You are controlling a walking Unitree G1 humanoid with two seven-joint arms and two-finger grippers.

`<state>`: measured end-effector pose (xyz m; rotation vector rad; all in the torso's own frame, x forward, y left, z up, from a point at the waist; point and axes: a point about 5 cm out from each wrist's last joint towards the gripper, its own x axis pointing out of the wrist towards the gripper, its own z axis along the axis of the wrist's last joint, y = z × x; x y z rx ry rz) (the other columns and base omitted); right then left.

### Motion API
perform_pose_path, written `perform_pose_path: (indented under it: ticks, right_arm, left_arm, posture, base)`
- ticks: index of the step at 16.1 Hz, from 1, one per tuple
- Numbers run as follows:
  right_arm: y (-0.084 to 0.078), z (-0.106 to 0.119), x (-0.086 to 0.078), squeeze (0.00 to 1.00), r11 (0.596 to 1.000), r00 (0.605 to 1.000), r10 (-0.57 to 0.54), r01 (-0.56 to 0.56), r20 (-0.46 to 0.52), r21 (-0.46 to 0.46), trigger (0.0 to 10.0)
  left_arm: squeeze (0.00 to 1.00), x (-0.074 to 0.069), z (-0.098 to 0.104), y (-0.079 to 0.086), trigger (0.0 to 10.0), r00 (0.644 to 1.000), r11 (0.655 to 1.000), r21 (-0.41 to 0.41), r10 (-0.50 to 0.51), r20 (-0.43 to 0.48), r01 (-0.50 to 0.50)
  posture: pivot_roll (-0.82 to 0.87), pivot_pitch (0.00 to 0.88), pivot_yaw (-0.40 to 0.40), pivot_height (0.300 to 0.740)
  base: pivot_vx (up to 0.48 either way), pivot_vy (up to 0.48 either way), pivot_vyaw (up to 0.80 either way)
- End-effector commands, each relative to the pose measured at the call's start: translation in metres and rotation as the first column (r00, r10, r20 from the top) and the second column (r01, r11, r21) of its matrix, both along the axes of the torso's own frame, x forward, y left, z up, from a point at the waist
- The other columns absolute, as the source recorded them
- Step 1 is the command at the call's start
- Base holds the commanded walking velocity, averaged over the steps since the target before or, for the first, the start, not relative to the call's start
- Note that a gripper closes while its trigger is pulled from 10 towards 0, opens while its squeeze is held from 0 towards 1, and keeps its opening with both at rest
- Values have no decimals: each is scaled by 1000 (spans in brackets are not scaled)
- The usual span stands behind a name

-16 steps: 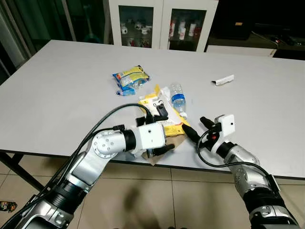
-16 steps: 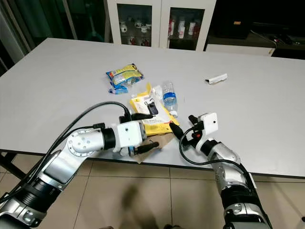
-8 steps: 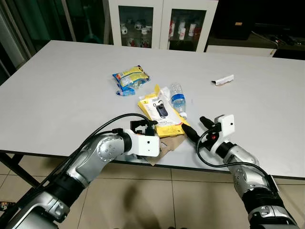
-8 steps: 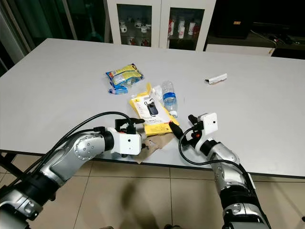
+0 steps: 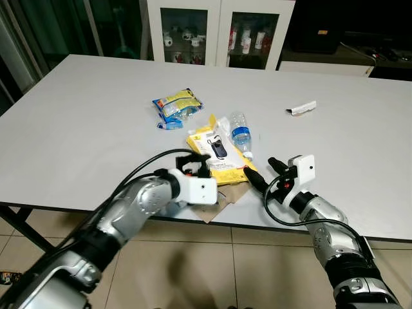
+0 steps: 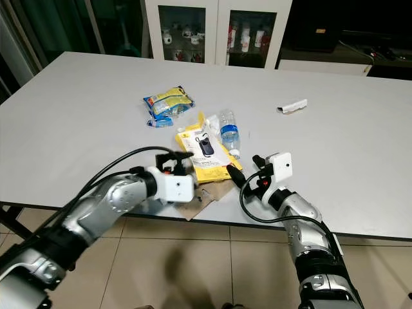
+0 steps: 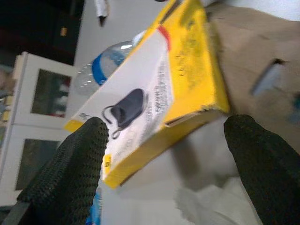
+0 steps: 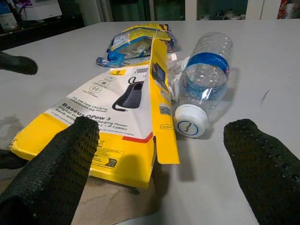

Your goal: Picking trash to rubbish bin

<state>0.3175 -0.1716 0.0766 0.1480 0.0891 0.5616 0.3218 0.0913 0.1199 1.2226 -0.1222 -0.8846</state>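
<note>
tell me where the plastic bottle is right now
In the left eye view the plastic bottle lies on the white table, just right of the yellow box, ahead of the right pincer.

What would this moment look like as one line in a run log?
left end effector: open at yellow box | right end effector: open near bottle | nothing held

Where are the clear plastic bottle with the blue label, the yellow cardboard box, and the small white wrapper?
Clear plastic bottle (image 8: 202,79), right wrist view, on its blue label.
Yellow cardboard box (image 5: 219,154), left eye view, on its printed top face.
Small white wrapper (image 5: 301,108), left eye view, at its middle.
</note>
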Motion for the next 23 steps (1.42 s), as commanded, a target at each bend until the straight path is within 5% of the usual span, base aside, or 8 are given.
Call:
perform_pose_path:
  ticks: [1, 7, 13, 23]
  right_arm:
    - [-1, 3, 1, 0, 1000, 1000, -9, 9, 19, 6, 10000]
    - [3, 3, 0, 0, 1000, 1000, -2, 1, 22, 16, 10000]
    - [3, 3, 0, 0, 1000, 1000, -4, 4, 21, 20, 10000]
    - [8, 2, -1, 0, 999, 1000, 10, -11, 24, 36, 10000]
  left_arm:
    - [0, 5, 0, -4, 10000, 999, 999, -8, 32, 41, -31]
    - [0, 0, -13, -20, 10000, 998, 1000, -17, 22, 54, -21]
    - [0, -3, -18, -12, 10000, 999, 998, 65, -25, 46, 22]
    - [0, 2, -50, -6, 10000, 993, 984, 152, 80, 82, -92]
  posture:
    - [16, 17, -16, 740]
    - [6, 20, -9, 740]
    - [12, 19, -2, 740]
    - [-11, 0, 3, 740]
  base:
    - [0, 0, 0]
    - [0, 0, 0]
    - [0, 0, 0]
    - [0, 0, 0]
